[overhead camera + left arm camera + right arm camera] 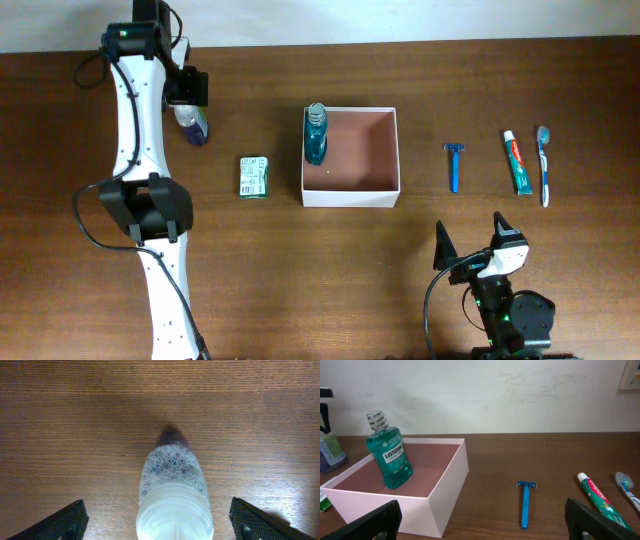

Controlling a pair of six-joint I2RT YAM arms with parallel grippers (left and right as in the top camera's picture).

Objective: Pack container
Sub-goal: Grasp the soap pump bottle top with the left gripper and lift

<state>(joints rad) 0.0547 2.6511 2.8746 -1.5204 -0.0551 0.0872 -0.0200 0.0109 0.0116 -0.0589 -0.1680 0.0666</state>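
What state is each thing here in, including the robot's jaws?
Container: open-topped, holding only the mouthwash.
Mouthwash: capped, standing in the container's left side.
Foamy bottle: on the table, unpacked, ungrasped.
Green packet: flat on the table, unpacked.
Razor: lying on the table, unpacked.
Toothpaste: capped, lying on the table.
Toothbrush: lying on the table.
Left gripper: jaws open, either side of the foamy bottle.
Right gripper: jaws open, empty.

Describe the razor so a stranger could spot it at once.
Find the white box mid-table. To its right lie three slim items; the razor is nearest the box. Unlike the toothpaste and toothbrush, it is all blue with a T-shaped head.
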